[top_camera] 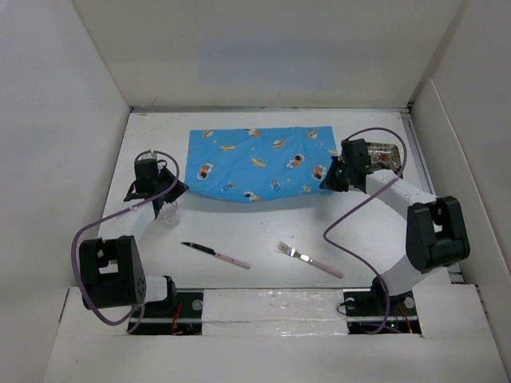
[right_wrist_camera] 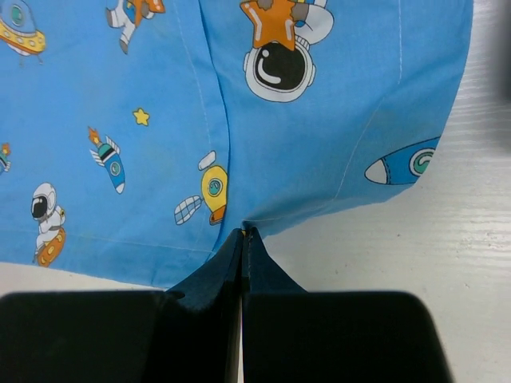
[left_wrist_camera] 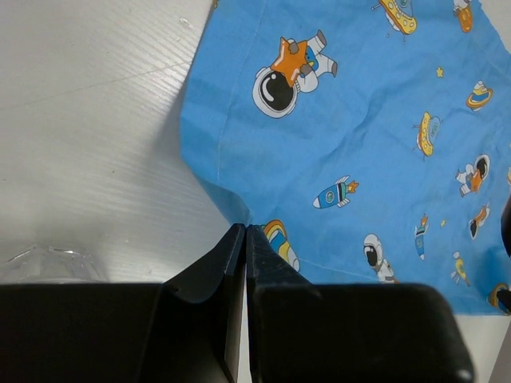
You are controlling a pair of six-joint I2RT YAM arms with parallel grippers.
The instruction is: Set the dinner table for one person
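1. Low in the overhead view, a knife (top_camera: 214, 254) with a pale handle and a fork (top_camera: 310, 260) lie apart on the white dinner table (top_camera: 263, 223). The knife is left of centre and the fork right of centre, each slanting down toward the right.
2. The table fills the middle of that view, from the arm bases at the bottom edge up to the far wall.
3. Above and left of the knife, a clear glass (top_camera: 168, 214) sits on the table, just beside the left arm's wrist.
4. At mid-left, the left gripper (top_camera: 177, 191) has its jaws pressed together on the lower left corner of a blue cloth (top_camera: 255, 159) printed with astronauts, rockets and planets. In its wrist view the fingertips meet right at the fabric's edge, with shadow beneath the cloth there.
5. At mid-right, the right gripper (top_camera: 327, 182) is likewise clamped on the cloth's lower right edge. In its wrist view a crease runs up from the pinched hem.
6. The cloth spreads across the upper centre of the table between the two grippers, its lower edge curving downward.
7. At upper right, beyond the right gripper, a shiny object (top_camera: 387, 154) sits partly hidden by the arm. What it is cannot be told.
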